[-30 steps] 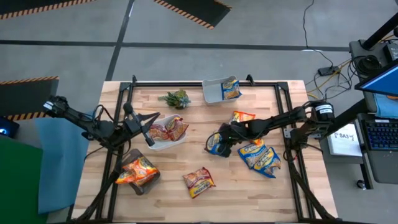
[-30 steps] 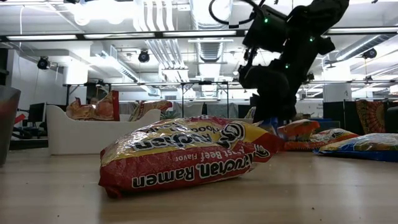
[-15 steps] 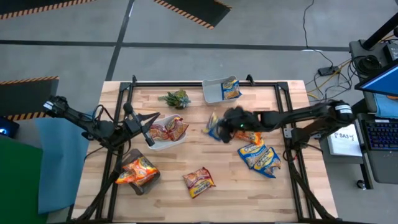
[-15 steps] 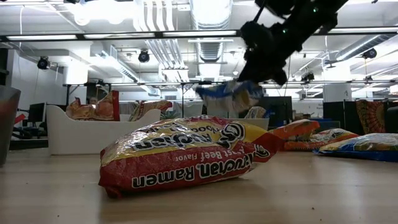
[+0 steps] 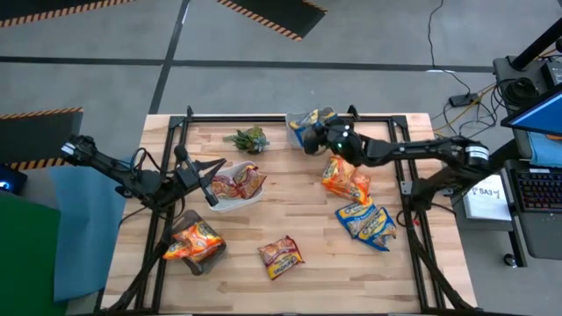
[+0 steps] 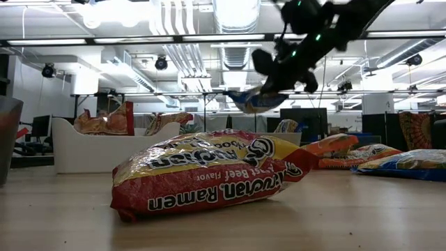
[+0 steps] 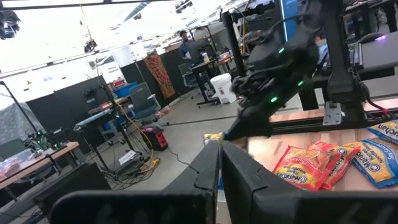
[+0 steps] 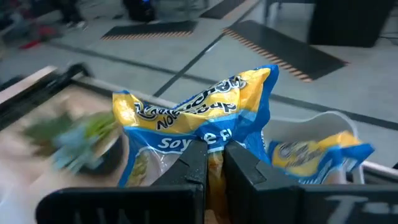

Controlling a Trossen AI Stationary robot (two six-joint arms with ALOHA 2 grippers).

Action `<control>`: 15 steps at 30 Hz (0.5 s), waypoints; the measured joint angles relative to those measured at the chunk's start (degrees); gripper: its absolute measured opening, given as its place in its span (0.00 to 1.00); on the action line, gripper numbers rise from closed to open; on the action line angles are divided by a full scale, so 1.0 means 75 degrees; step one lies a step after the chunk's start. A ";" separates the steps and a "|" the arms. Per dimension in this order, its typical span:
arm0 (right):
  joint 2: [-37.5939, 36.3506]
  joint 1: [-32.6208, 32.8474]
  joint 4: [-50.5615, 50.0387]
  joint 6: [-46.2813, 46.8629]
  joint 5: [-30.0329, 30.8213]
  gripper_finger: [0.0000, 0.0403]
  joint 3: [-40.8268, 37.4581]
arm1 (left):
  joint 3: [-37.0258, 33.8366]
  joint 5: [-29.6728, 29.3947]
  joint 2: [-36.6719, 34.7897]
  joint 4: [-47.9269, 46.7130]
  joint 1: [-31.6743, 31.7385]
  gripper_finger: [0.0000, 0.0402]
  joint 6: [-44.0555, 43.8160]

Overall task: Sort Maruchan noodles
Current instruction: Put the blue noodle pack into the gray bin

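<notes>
Right end effector (image 5: 309, 140) clamped on a blue-yellow packet (image 5: 303, 132) above the grey tub (image 5: 299, 123) at the table's (image 5: 263, 219) far edge.

Eleven Maruchan packets can be counted from above: the held blue-yellow one, printed "Soy" in the right wrist view; another in that tub (image 8: 317, 155); two blue-yellow (image 5: 369, 221) near the right side; two orange-red (image 5: 347, 177) just beyond them; two in the white tub (image 5: 239, 184); two on a dark tub (image 5: 195, 239) near left; one dark red (image 5: 281, 254) front centre, reading "Maruchan Ramen … Beef Flavor". One green plant (image 5: 248, 138). Left end effector (image 5: 209, 195), fingers pressed together and empty, hovers high above the white tub's far-left rim.
</notes>
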 joint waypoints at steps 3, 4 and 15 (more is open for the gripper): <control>0.0540 -0.0435 0.0669 0.0033 0.0024 0.06 0.0003 | 0.0000 0.0000 0.0000 -0.0006 0.0003 0.00 0.0000; 0.0698 -0.0546 0.0790 0.0085 0.0022 0.07 0.0003 | 0.0000 0.0000 0.0000 -0.0014 0.0003 0.00 0.0000; 0.1615 -0.0922 0.1410 0.0486 -0.0121 0.28 0.0003 | 0.0000 0.0000 -0.0001 -0.0127 0.0003 0.00 0.0058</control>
